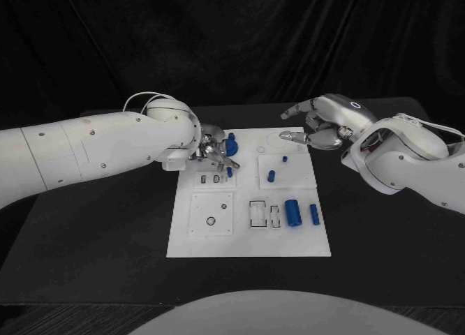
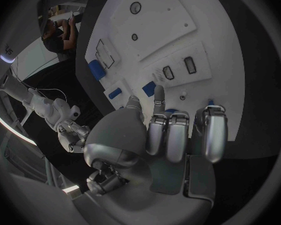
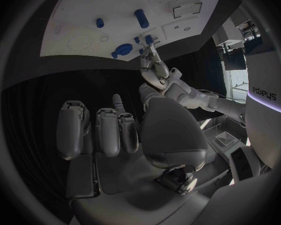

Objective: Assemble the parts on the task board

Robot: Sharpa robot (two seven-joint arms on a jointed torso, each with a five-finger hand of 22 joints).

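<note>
A plain white rectangular task board [image 1: 248, 241] lies on the matte black worktop [image 1: 91, 244], dotted with small glossy blue cylindrical parts [image 1: 292, 213]; both arms are white, each robot hand silver.

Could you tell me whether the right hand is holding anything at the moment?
No, it holds nothing: the right hand hovers at the board's far right corner, fingers apart.
</note>
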